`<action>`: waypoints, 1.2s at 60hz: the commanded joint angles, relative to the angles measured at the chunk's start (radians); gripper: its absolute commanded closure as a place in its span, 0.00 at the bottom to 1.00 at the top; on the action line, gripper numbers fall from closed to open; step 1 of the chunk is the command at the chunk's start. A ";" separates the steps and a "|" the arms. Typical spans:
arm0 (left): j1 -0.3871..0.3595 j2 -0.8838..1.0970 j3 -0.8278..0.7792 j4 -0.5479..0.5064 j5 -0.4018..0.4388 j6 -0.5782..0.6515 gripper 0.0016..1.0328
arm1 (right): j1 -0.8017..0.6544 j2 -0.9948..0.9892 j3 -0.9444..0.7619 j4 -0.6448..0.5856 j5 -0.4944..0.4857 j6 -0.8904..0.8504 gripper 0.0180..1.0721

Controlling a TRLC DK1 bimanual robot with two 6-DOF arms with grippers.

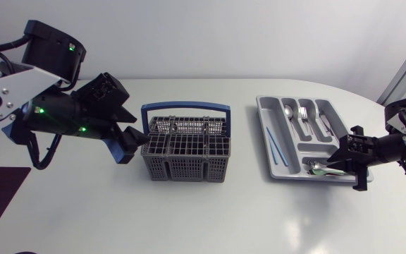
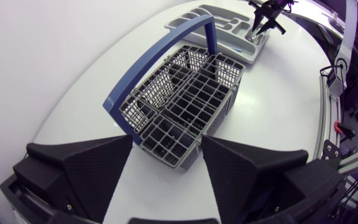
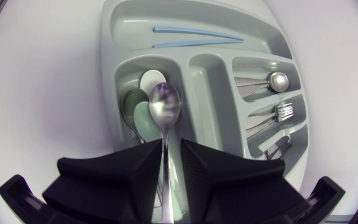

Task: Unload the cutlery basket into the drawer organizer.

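Right gripper (image 3: 171,146) slightly open around the spoon (image 3: 165,109) in the near-end bay of the organizer (image 3: 260,25), so lift away; left gripper (image 2: 166,142) gaping, empty, beside the basket (image 2: 185,99).

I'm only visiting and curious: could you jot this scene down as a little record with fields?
Left end effector: open, at one end of the grey mesh plastic cutlery basket with blue handle
Right end effector: slightly open around a shiny metal spoon
Spoon position: in the pale grey plastic drawer organizer, above pale spoons
Long compartment: two thin blue sticks
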 commanded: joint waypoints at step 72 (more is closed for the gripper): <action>0.059 0.208 -0.183 0.348 0.036 -0.068 0.85 | 0.887 -0.177 -0.092 0.400 -0.043 1.141 0.95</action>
